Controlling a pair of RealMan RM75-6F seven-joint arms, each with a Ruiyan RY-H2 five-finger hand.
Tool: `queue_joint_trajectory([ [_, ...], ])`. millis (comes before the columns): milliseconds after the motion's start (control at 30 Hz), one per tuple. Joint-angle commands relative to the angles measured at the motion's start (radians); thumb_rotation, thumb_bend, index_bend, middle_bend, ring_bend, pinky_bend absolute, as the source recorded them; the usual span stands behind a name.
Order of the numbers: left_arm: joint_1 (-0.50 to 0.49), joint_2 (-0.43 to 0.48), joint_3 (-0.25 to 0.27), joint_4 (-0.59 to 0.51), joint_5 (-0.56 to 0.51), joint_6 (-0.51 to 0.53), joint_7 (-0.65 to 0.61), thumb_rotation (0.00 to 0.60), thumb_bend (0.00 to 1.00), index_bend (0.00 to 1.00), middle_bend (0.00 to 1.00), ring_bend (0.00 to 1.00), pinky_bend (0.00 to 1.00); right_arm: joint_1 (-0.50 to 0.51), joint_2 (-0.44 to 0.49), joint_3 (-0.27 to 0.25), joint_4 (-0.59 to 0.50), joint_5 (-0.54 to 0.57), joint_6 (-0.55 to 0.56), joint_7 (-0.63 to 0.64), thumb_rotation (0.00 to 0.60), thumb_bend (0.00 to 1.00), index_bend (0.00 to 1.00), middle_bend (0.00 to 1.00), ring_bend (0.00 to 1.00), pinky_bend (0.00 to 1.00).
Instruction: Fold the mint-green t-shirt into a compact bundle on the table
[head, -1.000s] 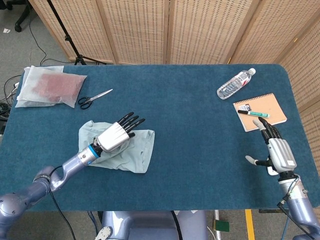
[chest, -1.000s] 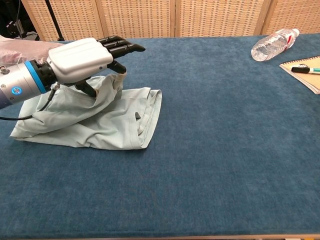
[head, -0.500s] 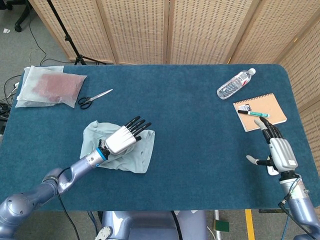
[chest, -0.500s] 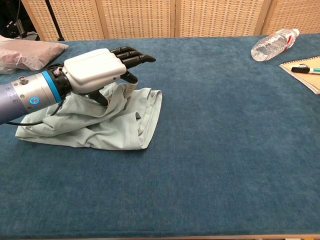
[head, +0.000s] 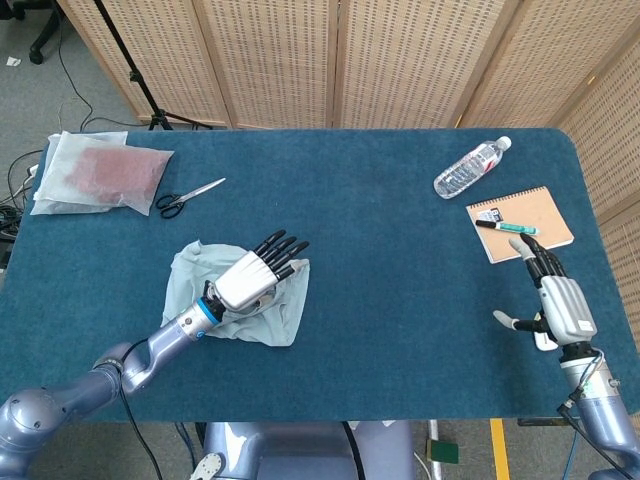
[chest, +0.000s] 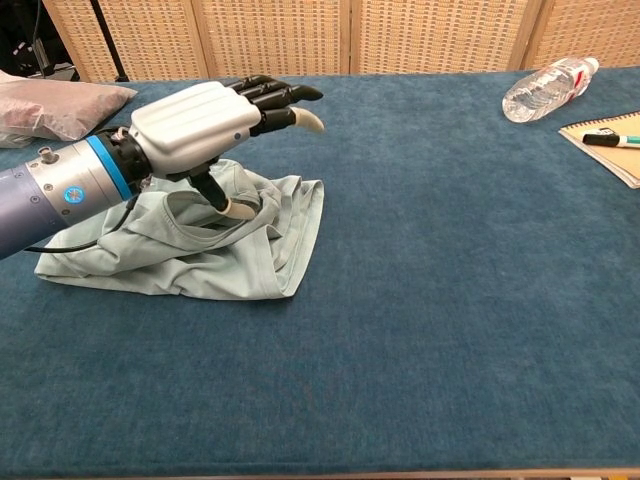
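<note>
The mint-green t-shirt (head: 286, 312) lies crumpled in a loose bundle on the blue table's left half, with a fold heaped on its middle (chest: 268, 252). My left hand (head: 251, 281) hovers just over it, fingers stretched out toward the far right. Its thumb points down and touches the raised fold, and the chest view shows nothing held in the hand (chest: 196, 121). My right hand (head: 560, 306) is only in the head view, near the front right edge, fingers apart, thumb sticking out, holding nothing.
A water bottle (head: 472, 167) lies at the back right, beside a notebook (head: 520, 222) with a marker (head: 506, 228) on it. Scissors (head: 190, 197) and a plastic bag (head: 100, 172) sit at the back left. Wicker screens stand behind the table.
My left hand slid right and nearer over the shirt, dragging a fold with it, then lifted; the fabric it pinched now lies loose under the thumb. The right hand barely shifted.
</note>
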Motion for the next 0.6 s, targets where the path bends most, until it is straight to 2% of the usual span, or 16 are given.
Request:
queue_joint_trajectory([
  [33, 0.004, 0.030, -0.015, -0.061, -0.005, 0.024, -0.016, 0.600, 0.03, 0.00, 0.00, 0.00, 0.00, 0.000, 0.000, 0.000, 0.000, 0.000, 0.000, 0.000, 0.600, 0.00, 0.00, 0.00, 0.00, 0.07],
  [233, 0.016, 0.133, -0.031, -0.238, -0.011, 0.052, -0.018, 0.600, 0.03, 0.00, 0.00, 0.00, 0.00, 0.000, 0.000, 0.000, 0.000, -0.001, 0.001, 0.001, 0.600, 0.00, 0.00, 0.00, 0.00, 0.07],
  [400, 0.044, 0.287, -0.031, -0.461, -0.037, 0.033, 0.005, 0.600, 0.05, 0.00, 0.00, 0.00, 0.00, -0.003, 0.002, -0.002, -0.004, -0.004, 0.005, 0.001, 0.600, 0.00, 0.00, 0.00, 0.00, 0.07],
  [467, 0.059, 0.329, -0.025, -0.513, -0.050, 0.026, 0.007, 0.600, 0.09, 0.00, 0.00, 0.00, 0.00, -0.003, 0.003, -0.001, -0.004, -0.004, 0.006, 0.002, 0.600, 0.00, 0.00, 0.00, 0.00, 0.07],
  [533, 0.093, 0.405, -0.013, -0.601, -0.108, -0.008, 0.027, 0.600, 0.14, 0.00, 0.00, 0.00, 0.00, -0.004, 0.004, -0.002, -0.006, -0.006, 0.007, 0.004, 0.600, 0.00, 0.00, 0.00, 0.00, 0.07],
  [600, 0.113, 0.468, -0.009, -0.687, -0.189, -0.072, 0.101, 0.600, 0.18, 0.02, 0.00, 0.00, 0.00, -0.003, 0.004, -0.002, -0.006, -0.007, 0.006, 0.004, 0.600, 0.00, 0.00, 0.00, 0.00, 0.07],
])
